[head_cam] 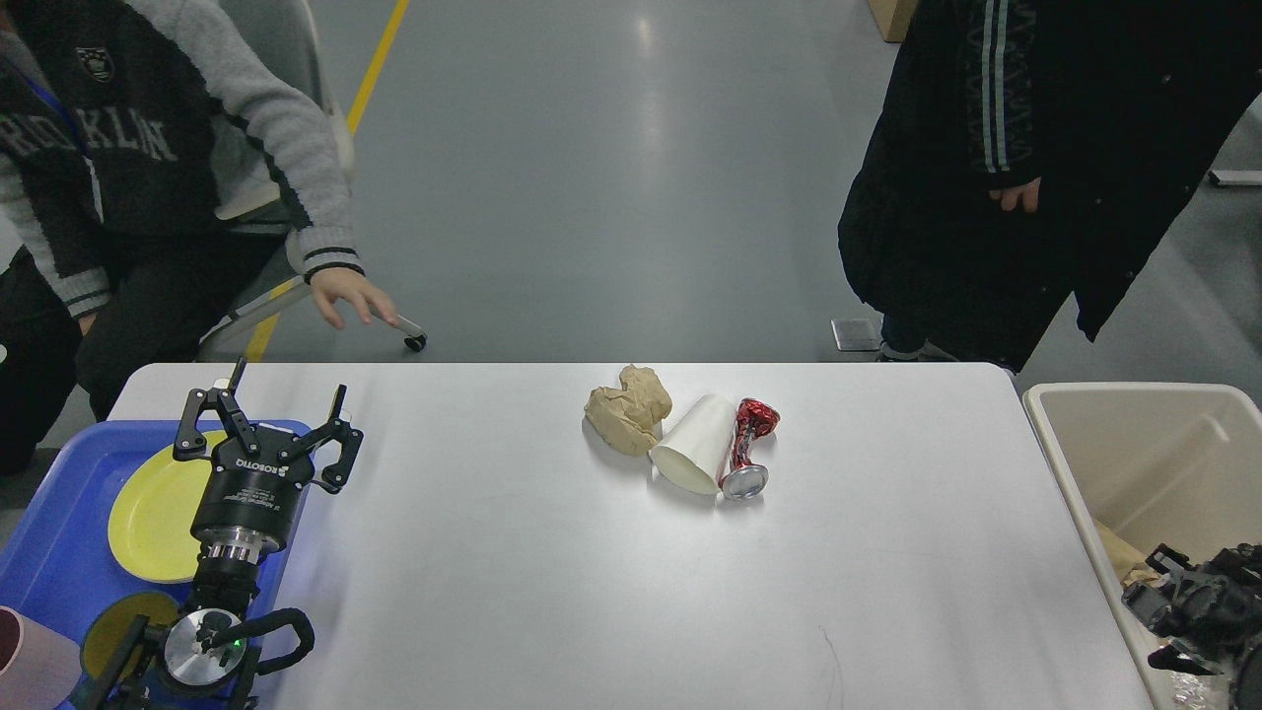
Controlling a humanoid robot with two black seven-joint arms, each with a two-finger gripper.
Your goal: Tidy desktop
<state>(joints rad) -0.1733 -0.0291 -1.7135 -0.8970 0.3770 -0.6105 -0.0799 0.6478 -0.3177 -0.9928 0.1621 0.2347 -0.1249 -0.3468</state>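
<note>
Left gripper (268,434) hovers over the near-left edge of the desk (552,592), jaws spread wide, nothing between them. Below and to the left of those jaws: blue tray (59,572) holding a yellow plate (153,513), a second yellow dish (113,621) and a pink cup (30,671). Crockery looks sorted, by my reckoning.

Well to the right of the left jaws, mid-desk, three bits of rubbish bunched together: crumpled brown paper (627,409), white paper cup (695,444) on its side touching it, crushed red can (747,449) against the cup. Those remain.

Far right, beige bin (1124,434) beside the desk, some paper and foil already in it. Right gripper (1198,606) is low inside the bin; dark, cannot tell how its jaws stand.

Judgement: partway done; three items left to bin.
</note>
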